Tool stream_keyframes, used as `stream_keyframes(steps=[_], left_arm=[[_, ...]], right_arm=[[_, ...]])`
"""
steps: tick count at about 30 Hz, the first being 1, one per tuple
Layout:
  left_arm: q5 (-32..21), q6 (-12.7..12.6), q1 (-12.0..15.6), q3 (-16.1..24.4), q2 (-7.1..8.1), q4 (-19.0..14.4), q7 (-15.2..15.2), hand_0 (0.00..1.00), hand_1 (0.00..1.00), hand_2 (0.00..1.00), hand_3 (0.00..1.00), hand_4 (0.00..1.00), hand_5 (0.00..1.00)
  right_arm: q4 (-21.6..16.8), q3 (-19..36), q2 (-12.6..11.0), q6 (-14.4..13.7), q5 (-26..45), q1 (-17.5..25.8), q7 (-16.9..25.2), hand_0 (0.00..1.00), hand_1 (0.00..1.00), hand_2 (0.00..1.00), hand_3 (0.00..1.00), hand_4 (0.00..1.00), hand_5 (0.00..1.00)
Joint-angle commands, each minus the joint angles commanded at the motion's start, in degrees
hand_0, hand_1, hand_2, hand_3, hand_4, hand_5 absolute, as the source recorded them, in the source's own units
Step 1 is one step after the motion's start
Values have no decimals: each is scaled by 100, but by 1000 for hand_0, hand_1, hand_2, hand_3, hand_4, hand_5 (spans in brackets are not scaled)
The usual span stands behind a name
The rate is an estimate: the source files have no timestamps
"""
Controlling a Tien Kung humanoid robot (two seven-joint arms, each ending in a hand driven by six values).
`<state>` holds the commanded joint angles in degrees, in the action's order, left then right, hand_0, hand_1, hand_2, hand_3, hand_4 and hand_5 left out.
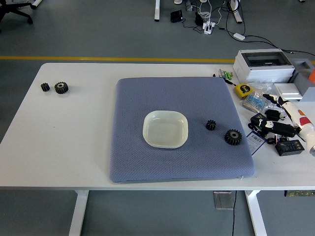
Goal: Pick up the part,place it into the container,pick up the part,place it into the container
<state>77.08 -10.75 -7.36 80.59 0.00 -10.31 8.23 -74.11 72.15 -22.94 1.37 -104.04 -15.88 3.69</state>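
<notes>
A white square dish (165, 129) sits empty near the middle of a blue-grey mat (147, 98). Two black gear parts lie on the mat to the dish's right: a small one (210, 125) and a larger one (233, 137). Two more black gears lie on the bare table at the far left, a small one (45, 87) and a larger one (61, 87). Only my right hand is in view, at the right edge.
The table's right side is cluttered: a white and grey box (263, 65), a yellow tape measure (241, 90), pens (225, 75) and small packets. No person is at the table.
</notes>
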Motion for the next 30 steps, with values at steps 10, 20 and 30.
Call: stream_keyframes(steps=[10,20,30], left_arm=[[-14,-16,-63,45,0,0,6,680,663,659,567,609,548],[-90,-44,-133,31,0,0,-10,681,663,658,566,609,547],[-96,-28,-165,-9,0,0,8,681,662,657,566,607,547]], right_arm=[[452,-1158,-7,-99,-770,-752,-27,785,796,835,835,998,430],[1024,-1711,88,-156,-816,-1245,-93,732,752,789,815,998,416],[1353,-2063,134,-276,-1143,-1416,-140,655,690,741,774,998,403]])
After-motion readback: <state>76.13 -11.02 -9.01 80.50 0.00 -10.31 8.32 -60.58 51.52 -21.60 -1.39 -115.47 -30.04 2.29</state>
